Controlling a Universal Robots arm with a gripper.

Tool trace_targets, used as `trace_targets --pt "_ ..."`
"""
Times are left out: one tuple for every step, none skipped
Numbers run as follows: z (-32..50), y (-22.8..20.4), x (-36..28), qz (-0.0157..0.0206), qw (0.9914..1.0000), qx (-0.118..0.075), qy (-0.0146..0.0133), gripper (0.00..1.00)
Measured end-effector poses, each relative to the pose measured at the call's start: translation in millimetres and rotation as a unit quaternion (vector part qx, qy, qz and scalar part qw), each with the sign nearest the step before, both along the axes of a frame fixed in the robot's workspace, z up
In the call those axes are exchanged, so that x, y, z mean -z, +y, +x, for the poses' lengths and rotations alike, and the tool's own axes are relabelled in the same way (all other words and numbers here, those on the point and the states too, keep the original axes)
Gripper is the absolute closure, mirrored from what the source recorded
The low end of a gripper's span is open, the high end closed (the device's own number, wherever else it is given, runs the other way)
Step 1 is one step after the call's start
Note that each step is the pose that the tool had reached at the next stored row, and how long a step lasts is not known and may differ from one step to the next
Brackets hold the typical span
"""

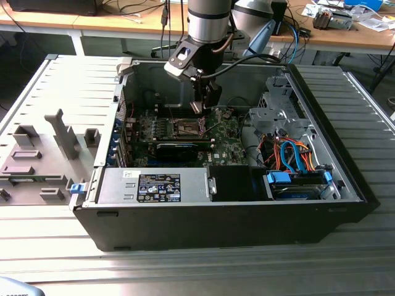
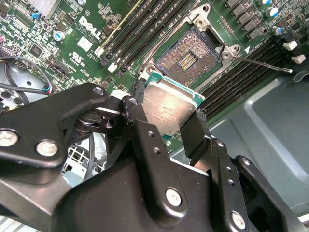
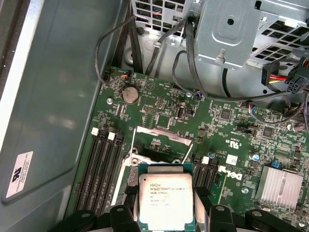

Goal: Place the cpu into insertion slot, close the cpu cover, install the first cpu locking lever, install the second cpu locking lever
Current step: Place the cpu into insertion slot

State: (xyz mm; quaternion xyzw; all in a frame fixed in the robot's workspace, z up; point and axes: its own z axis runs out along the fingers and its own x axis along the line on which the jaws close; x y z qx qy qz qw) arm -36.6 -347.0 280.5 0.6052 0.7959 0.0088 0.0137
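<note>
Nearest the lens in the second wrist view: black linkage and fingers (image 2: 140, 104) of the gripper (image 2: 169, 110), clamped on two opposite edges of the cpu (image 2: 170, 102). Metal top of the chip facing both wrist cameras, green edge showing round it; same grip in the first wrist view, gripper (image 3: 165, 205) closed around the cpu (image 3: 165, 198). Chip held in the air, not seated, just beside and above one corner of the insertion slot (image 2: 190, 55). Socket bare, contact field exposed, silver rim around it. Cpu cover (image 3: 161, 136) raised off the socket, seen as a tilted silver strip beyond the chip. One thin locking lever (image 2: 263, 63) angled away from a socket corner, its tip free over the memory slots (image 2: 140, 29). Green board (image 2: 72, 38) all around, with finned heatsink (image 3: 280, 186) and coin battery (image 3: 129, 94). In the exterior view: arm (image 1: 210, 24) descending from above into the open computer case (image 1: 216, 222), wrist roughly vertical, gripper (image 1: 203, 102) pointing down near the case's rear wall, just above the insertion slot (image 1: 187, 127) and a little toward the exterior view's right of it. Power supply (image 1: 154, 185) along the near wall, drive cage (image 1: 278, 114) toward the exterior view's right. Grey fixture tray (image 1: 37, 160) outside the case at the exterior view's left, on the ribbed metal table (image 1: 185, 271).
</note>
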Motion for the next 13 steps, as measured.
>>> trace_targets --pt "0.0 0.0 0.1 0.0 1.0 0.0 0.0 0.45" --pt "0.0 0.0 0.1 0.0 1.0 0.001 0.0 0.45" --pt "0.0 0.0 0.1 0.0 1.0 0.002 0.0 0.45" --pt "0.0 0.0 0.2 0.0 1.0 0.002 0.0 0.45" --pt "0.0 0.0 0.2 0.0 1.0 0.003 0.0 0.45" --pt "0.0 0.0 0.2 0.0 0.99999 0.003 0.0 0.45" --pt "0.0 0.0 0.3 0.0 0.99999 0.004 0.0 0.45" --pt "0.0 0.0 0.4 0.0 0.99999 0.005 0.0 0.45" --pt "0.0 0.0 0.4 0.0 0.99999 0.005 0.0 0.45" --pt "0.0 0.0 0.5 0.0 0.99998 0.006 0.0 0.45" --pt "0.0 0.0 0.5 0.0 0.99998 0.006 0.0 0.45" --pt "0.0 0.0 0.5 0.0 0.99998 0.007 0.0 0.45" --pt "0.0 0.0 0.6 0.0 0.99997 0.007 0.0 0.45"
